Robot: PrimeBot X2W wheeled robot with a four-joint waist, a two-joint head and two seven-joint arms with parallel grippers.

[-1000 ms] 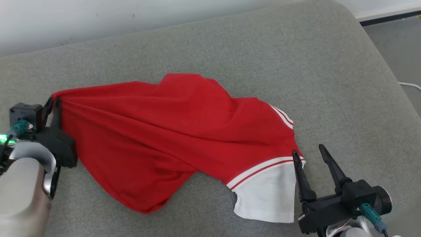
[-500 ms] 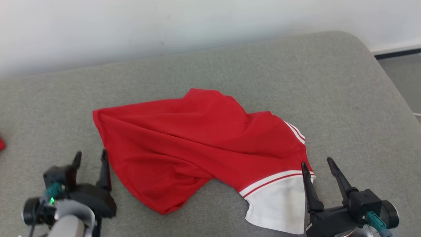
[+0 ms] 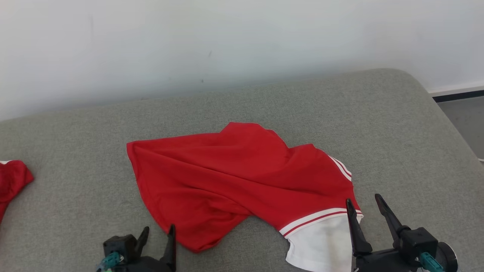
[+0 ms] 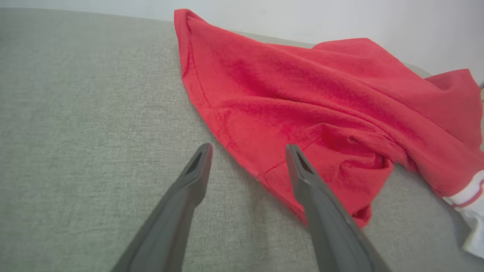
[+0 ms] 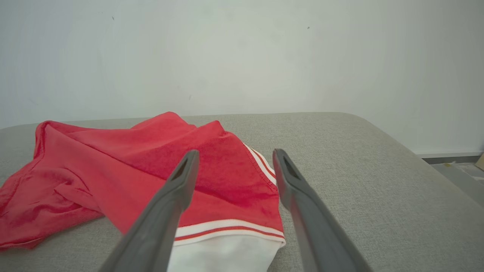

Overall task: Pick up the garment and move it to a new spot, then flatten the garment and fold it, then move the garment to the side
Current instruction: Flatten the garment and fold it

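– Grey woven cushion [image 3: 378,124] is the largest item we log. It spans the head view w/ a white wall [image 3: 227,37] behind it. Next?
– Garment [image 3: 227,170]: red, w/ a white panel and red-white stripe trim at its right end. We find it lying rumpled on the cushion, approx. centre, a bit to the right. Creases run across it and the near edge is bunched.
– Anything else on the surface?
– We note a second red cloth [image 3: 11,177] at the far left edge, well apart from the garment.
– Tools?
– Left gripper [image 3: 160,226] sits at the bottom of the head view, just beside the garment's lower left hem. Jaws are spread wide w/ nothing gripped. In the left wrist view, one finger is over the red hem and the other over bare cushion. We can't tell if either touches.
– And the right?
– Right gripper [image 3: 362,200] is at the garment's right end, by the striped trim. Jaws are likewise wide apart, holding nothing. In the right wrist view, the striped corner lies below the gap.
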